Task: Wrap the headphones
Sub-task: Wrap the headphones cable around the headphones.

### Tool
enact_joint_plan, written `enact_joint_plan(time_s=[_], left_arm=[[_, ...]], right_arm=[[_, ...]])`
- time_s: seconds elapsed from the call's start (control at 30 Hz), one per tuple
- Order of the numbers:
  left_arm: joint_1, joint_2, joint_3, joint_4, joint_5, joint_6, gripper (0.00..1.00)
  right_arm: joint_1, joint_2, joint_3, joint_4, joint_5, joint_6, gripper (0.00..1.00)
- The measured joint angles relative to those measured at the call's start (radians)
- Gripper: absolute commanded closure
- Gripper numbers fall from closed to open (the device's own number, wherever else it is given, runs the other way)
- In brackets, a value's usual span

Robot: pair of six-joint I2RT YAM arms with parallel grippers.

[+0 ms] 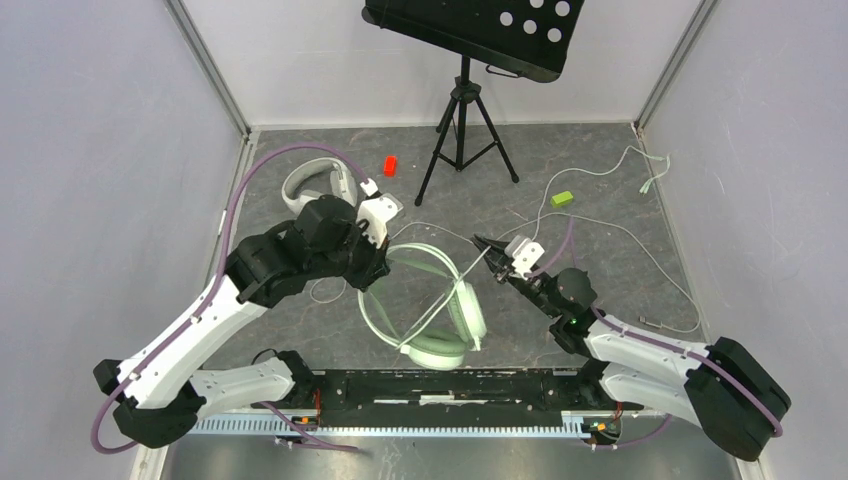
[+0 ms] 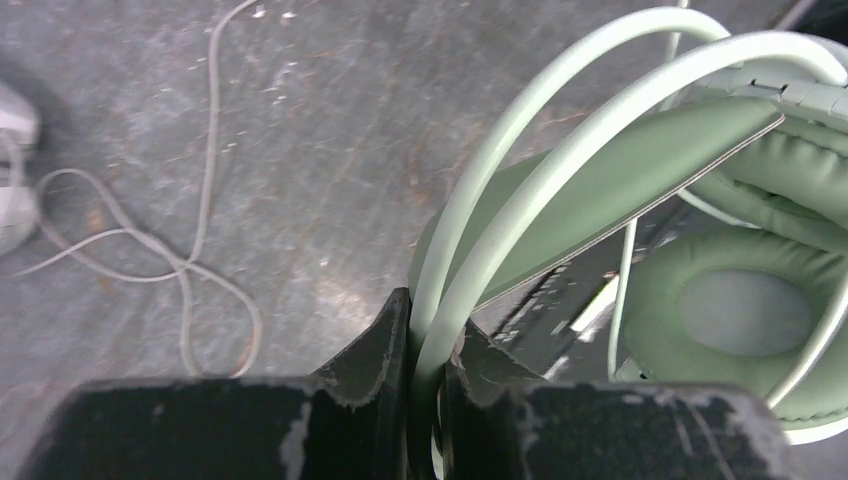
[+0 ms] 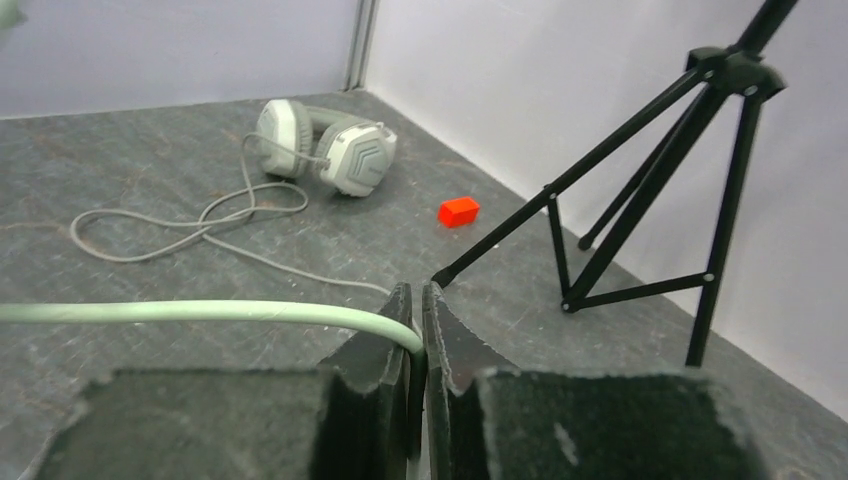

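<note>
Centrally, the mint-green headphones (image 1: 440, 312) sit tilted between the two arms, with their round cushioned earcups below and to the right of the left gripper (image 2: 425, 322), close to the arm bases. That gripper is clamped tight on the two thin hoops of the headband, which rise out of its black fingers (image 2: 375, 350). To its right, the right gripper (image 3: 418, 300) is pinched shut on the pale green cable (image 3: 200, 312), which runs leftwards from its fingertips towards the earcups.

Beyond the left gripper, the white-grey headphones (image 3: 330, 150) lie on the grey table (image 1: 600, 300). One earcup has a chevron pattern, and any brand mark is too small to tell. Their own thin cord (image 3: 190, 228) loops loosely beside them. Farther back are a small red block (image 3: 459, 211) and a black tripod (image 3: 650, 200). A small green block (image 1: 562, 199) lies beyond the right gripper.
</note>
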Motion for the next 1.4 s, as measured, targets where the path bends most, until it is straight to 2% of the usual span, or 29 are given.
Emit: enact_joint_plan(time_s=[0.27, 0.47, 0.67, 1.03, 1.4], left_arm=[[0.0, 0.042, -0.028, -0.004, -0.163, 0.114, 0.91], [0.0, 0.07, -0.063, 0.012, -0.192, 0.152, 0.92], [0.0, 0.082, -0.097, 0.033, -0.211, 0.184, 0.92], [0.0, 0.087, -0.138, 0.068, -0.199, 0.229, 0.94], [-0.001, 0.134, -0.137, 0.073, -0.376, 0.229, 0.94]], right_arm=[[-0.016, -0.049, 0.119, -0.341, -0.047, 0.043, 0.98], [-0.023, -0.058, 0.156, -0.475, -0.047, 0.051, 0.99], [-0.032, -0.046, 0.194, -0.55, -0.046, 0.051, 1.0], [-0.06, 0.025, 0.226, -0.576, -0.077, 0.057, 0.99], [-0.066, -0.011, 0.339, -0.801, -0.114, 0.1, 0.97]])
